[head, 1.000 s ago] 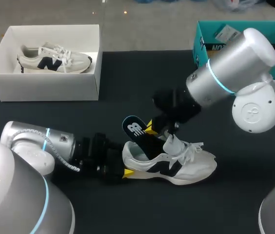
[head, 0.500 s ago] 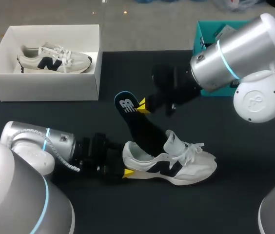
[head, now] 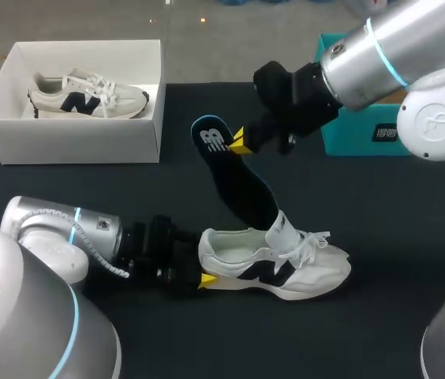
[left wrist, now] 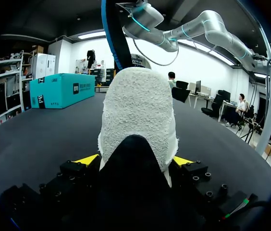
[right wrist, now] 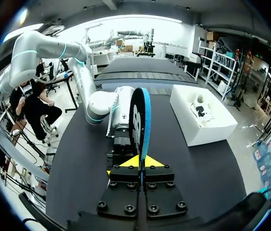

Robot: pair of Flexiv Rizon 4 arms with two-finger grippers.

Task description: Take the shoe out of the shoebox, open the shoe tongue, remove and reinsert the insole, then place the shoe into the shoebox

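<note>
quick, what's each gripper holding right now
left gripper: shut on the shoe, at its heel.
right gripper: shut on the insole.

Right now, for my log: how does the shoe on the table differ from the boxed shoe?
The shoe on the table has its heel in the left gripper; the boxed shoe sits untouched in the white shoebox. The shoe on the table has its insole pulled out, held by the right gripper; the boxed shoe shows none. Both are white with dark logos.
</note>
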